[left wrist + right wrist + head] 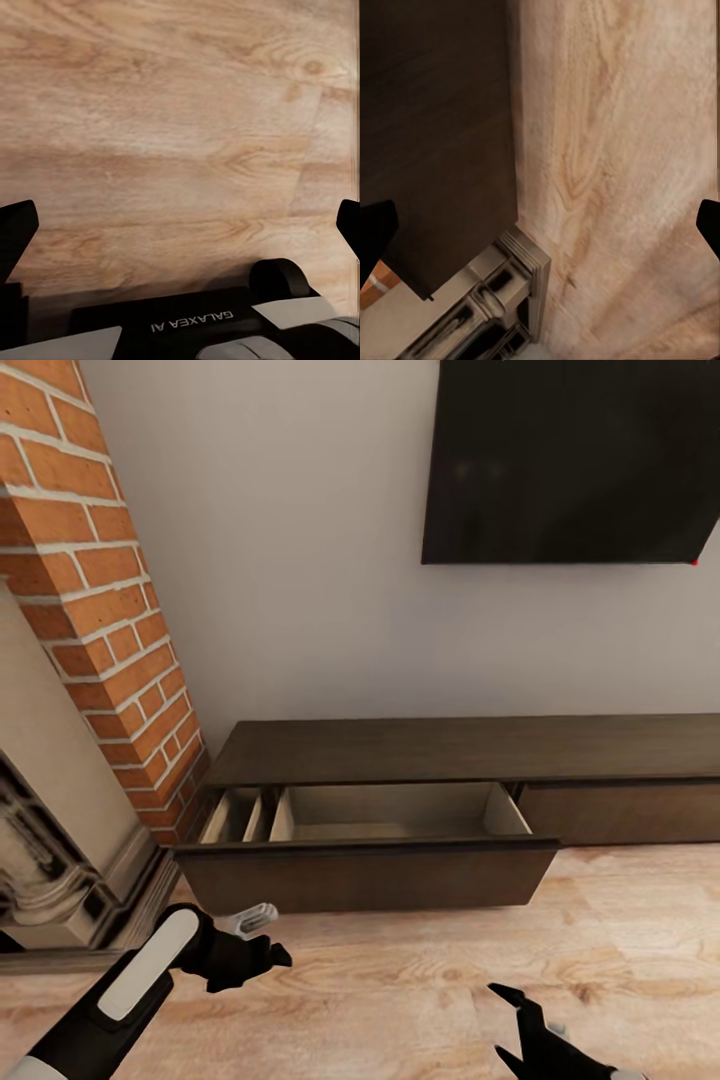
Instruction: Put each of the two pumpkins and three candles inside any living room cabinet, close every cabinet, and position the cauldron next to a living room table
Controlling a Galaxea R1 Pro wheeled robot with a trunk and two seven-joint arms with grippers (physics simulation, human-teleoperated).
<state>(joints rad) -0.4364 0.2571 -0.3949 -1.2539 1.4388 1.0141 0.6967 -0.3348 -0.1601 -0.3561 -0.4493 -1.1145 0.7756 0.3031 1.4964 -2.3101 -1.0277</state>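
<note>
Nearest the head camera, the left gripper (pixel 262 958) and the right gripper (pixel 512 1025) hang low over the pale wood floor (pixel 400 1000), both bare of any load. Just beyond them stands the cabinet (pixel 450 750), the long dark-brown unit against the white wall (pixel 300 560), with one drawer (pixel 370 870) pulled well out, its pale interior showing no pumpkin or candle from this angle. A second drawer front (pixel 620 812) to the right sits flush. Above hangs a dark screen (pixel 575 460); at the left rise a brick chimney column (pixel 110 620) and a carved stone fireplace surround (pixel 50 840).

The robot appears to be between deliveries: the drawer stands ready, but none of the pumpkins, candles, cauldron or coffee table is in sight. The next move would seem to call for turning away to fetch an item, or else pushing the drawer front home if loading is finished.

In the left wrist view the fingertips (pixel 16 225) sit at opposite edges, spread wide over plank flooring. The right wrist view shows its fingertips (pixel 375 221) equally far apart, looking across the dark drawer front (pixel 435 135) and the fireplace moulding (pixel 502 300). Neither touches anything.
</note>
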